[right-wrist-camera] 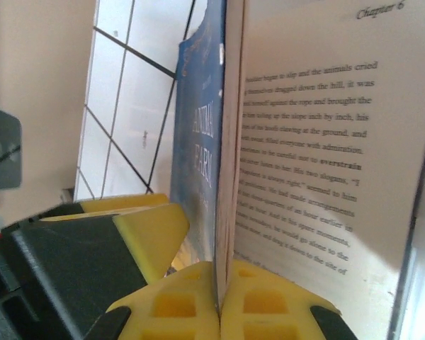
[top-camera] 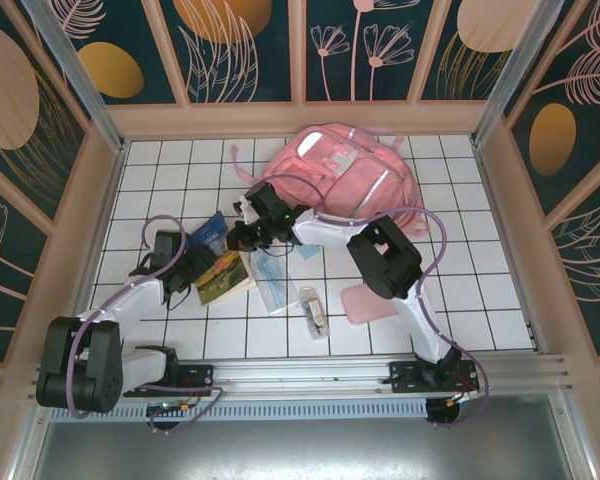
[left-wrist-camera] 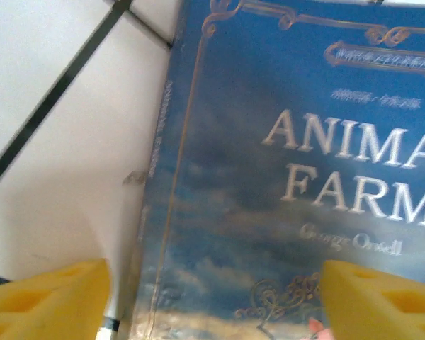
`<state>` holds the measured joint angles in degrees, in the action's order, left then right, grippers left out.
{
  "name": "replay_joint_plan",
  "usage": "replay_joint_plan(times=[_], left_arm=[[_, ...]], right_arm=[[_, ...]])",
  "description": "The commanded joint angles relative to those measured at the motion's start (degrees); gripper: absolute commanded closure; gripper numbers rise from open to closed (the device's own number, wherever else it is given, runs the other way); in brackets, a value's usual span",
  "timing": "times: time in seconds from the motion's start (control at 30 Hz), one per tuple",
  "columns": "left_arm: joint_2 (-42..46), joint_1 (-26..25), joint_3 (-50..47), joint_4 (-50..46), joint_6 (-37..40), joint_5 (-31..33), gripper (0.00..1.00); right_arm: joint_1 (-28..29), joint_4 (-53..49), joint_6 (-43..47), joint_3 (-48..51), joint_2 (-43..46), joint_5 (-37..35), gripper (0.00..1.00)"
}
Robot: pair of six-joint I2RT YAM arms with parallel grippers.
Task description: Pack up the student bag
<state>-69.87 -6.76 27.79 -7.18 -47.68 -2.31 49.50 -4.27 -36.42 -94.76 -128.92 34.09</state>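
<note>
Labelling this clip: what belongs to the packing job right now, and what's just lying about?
In use: student bag, Animal Farm book, right claw shut on it, left claw open over it.
Lying about: clear sleeve, small packet, pink pencil case.

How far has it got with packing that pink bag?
Early on, it seems. Done: nothing visibly packed; the bag lies at the back. In hand: the right gripper pinches the blue book by cover and pages, the left gripper open over it. Left: that book and the pink case are outside the bag.
</note>
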Motion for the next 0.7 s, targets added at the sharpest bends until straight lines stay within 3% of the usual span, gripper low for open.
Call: replay_joint_plan(times=[0.0,0.07,0.33,0.67], left_arm=[[2.11,0.45,7.24,-3.27,1.77,3.98,0.10],[2.99,1.25,10.08,-1.79,1.79,4.00,0.05],[5.94,2.40,16.29,8.19,2.30,4.21,0.01],[4.06,3.07,19.38,25.51,0.14,-13.87,0.01]], right_arm=[[-1.78,4.25,-1.27,0.15,4.24,4.80,1.00],[-2.83,5.25,-1.41,0.53,6.31,6.28,1.00],[-8.35,13.67,-5.86,1.82,14.69,13.57,1.00],[-13.49,21.24,-9.36,1.48,19.88,18.18,1.00]])
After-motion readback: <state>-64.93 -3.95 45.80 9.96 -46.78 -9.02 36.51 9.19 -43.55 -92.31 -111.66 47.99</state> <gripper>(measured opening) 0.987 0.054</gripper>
